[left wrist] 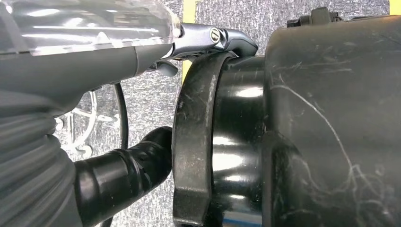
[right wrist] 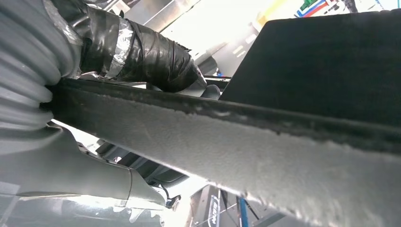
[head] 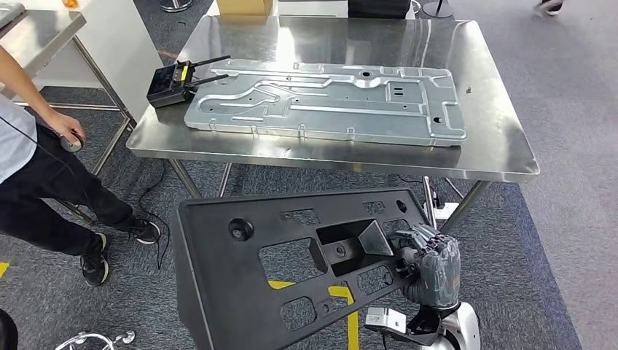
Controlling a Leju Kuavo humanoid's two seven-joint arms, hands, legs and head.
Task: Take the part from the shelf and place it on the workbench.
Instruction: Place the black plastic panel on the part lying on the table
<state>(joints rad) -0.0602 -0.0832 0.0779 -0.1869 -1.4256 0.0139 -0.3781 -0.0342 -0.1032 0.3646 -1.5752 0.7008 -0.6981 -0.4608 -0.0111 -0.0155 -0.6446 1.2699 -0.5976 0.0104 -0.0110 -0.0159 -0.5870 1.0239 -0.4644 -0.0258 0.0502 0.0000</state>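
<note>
A large black plastic part with several cut-outs hangs tilted over the carpet, just short of the steel workbench. My right hand grips its right edge, fingers curled over the rim. In the right wrist view the taped fingers lie over the part's rough edge. In the left wrist view my left hand holds the part's thick rim, which sits between the dark thumb and a metal-tipped finger.
On the workbench lie a long silver stamped panel and a black device with antennas. A person stands at the left beside another table. A cardboard box sits behind the bench. Yellow tape marks the floor.
</note>
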